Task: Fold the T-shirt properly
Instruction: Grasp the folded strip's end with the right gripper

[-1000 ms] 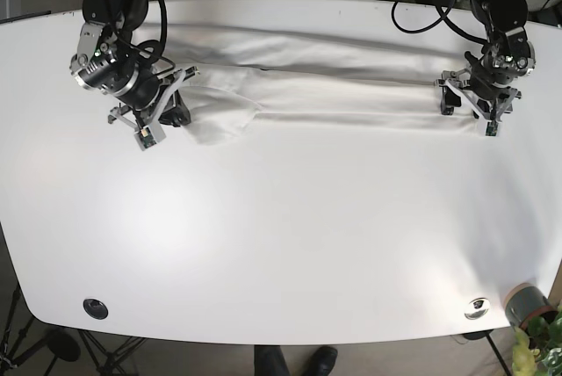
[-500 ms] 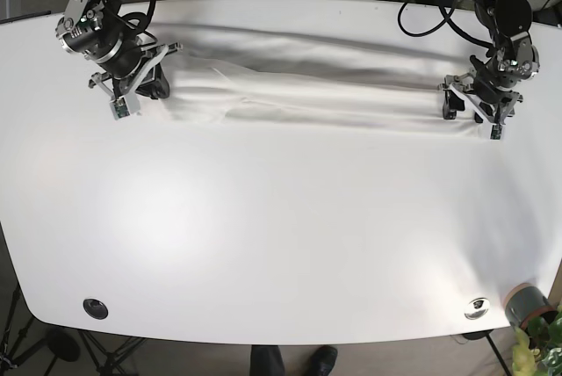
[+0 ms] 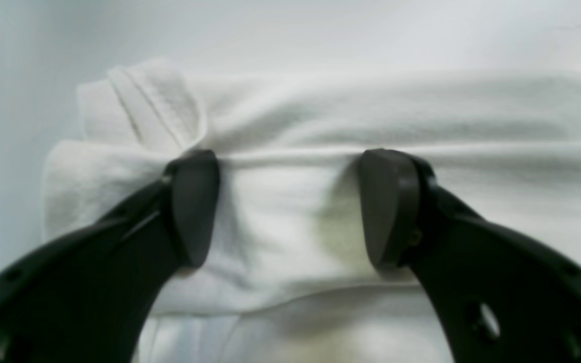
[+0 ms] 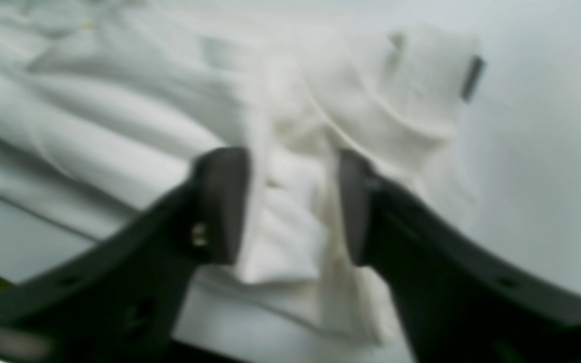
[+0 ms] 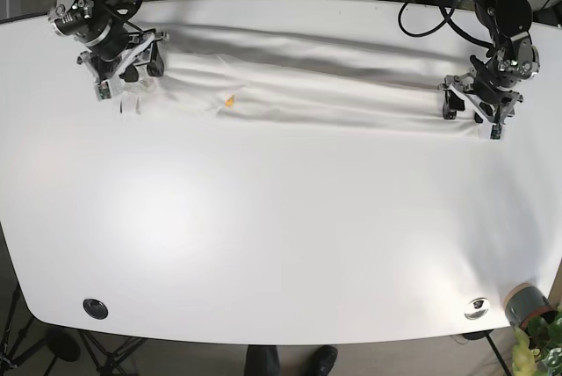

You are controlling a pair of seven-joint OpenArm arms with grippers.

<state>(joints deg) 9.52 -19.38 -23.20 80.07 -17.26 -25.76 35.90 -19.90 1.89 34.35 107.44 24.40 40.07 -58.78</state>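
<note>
The white T-shirt (image 5: 316,73) lies stretched in a long wrinkled band across the far side of the white table (image 5: 281,218). My right gripper (image 5: 132,70) is at the band's left end in the base view. In the right wrist view its jaws (image 4: 290,201) are opening around a bunched fold of the shirt (image 4: 290,237). My left gripper (image 5: 479,105) is at the band's right end. In the left wrist view its jaws (image 3: 290,201) stand open over the shirt (image 3: 290,222) near a hemmed edge (image 3: 144,111).
A small orange speck (image 5: 228,101) sits on the shirt. A grey tag (image 4: 472,78) shows on the cloth. A black disc (image 5: 95,308) and a silver disc (image 5: 477,307) sit by the near edge, beside a potted plant (image 5: 531,319). Cables hang behind the far edge.
My right gripper has moved up and to the left in the base view, pulling its end of the shirt out flatter and longer. The left gripper has stayed in place.
</note>
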